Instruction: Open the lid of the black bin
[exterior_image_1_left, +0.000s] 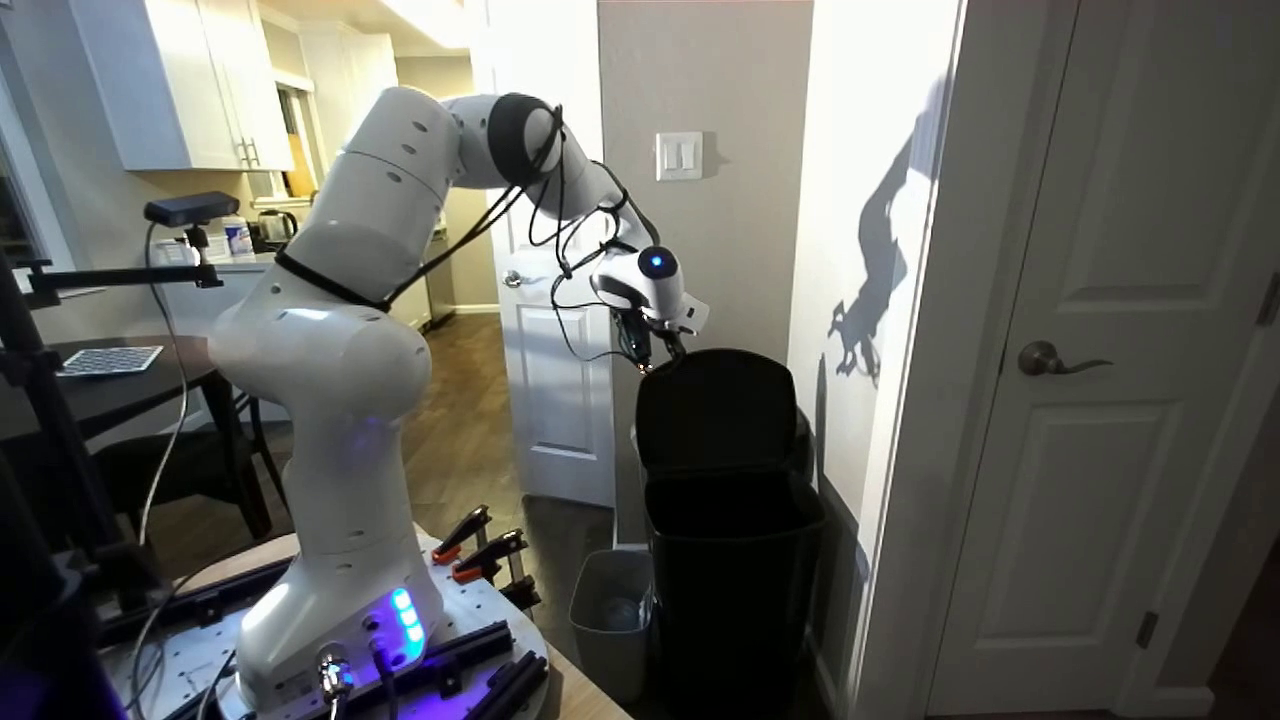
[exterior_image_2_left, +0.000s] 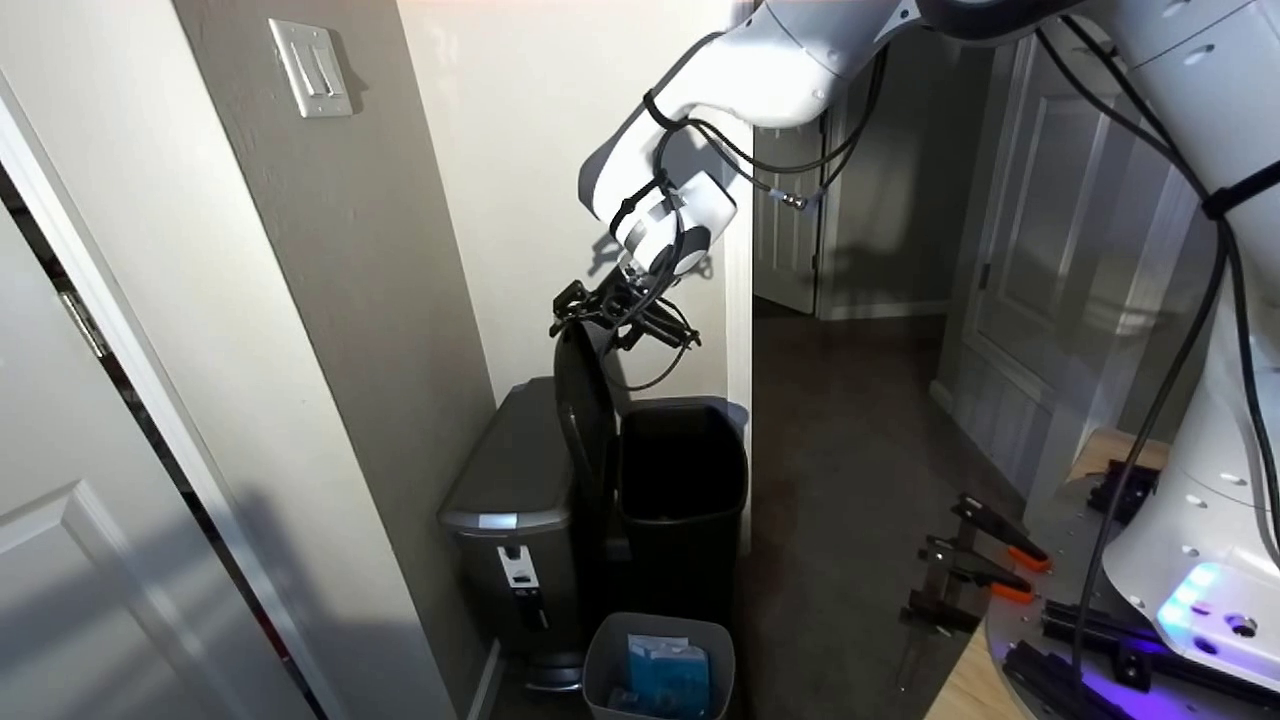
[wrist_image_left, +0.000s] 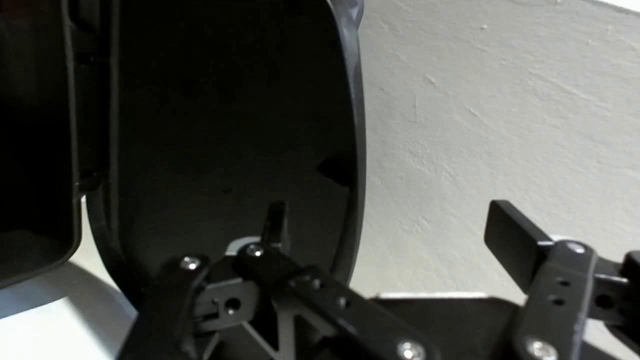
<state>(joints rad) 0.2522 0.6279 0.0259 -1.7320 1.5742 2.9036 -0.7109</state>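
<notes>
So the lid (exterior_image_1_left: 715, 410) on the black bin (exterior_image_1_left: 735, 600) is up, standing roughly on end over the hinge side with its underside facing the opening. Can't tell if it'd stay put alone; my guess is that's why the gripper (wrist_image_left: 392, 232) sits at its top end. It's not clamped on anything btw: jaws spread wide, and in the wrist view one is over the underside, the other past the rim against plain wall (wrist_image_left: 450, 125). Contact? Can't tell. To me that reads as push-or-prop, not pinch. The grey step bin (exterior_image_2_left: 510, 470) is just beside the lid, away from the opening, in an exterior view, so maybe it works as a backstop. The small wastebasket (exterior_image_1_left: 610, 660) is next to the black bin, probably clear of the lid's swing. Further out, orange-tipped clamps (exterior_image_1_left: 495, 553) presumably keep the arm (exterior_image_1_left: 340, 350) fixed to its bench (exterior_image_1_left: 575, 695).
</notes>
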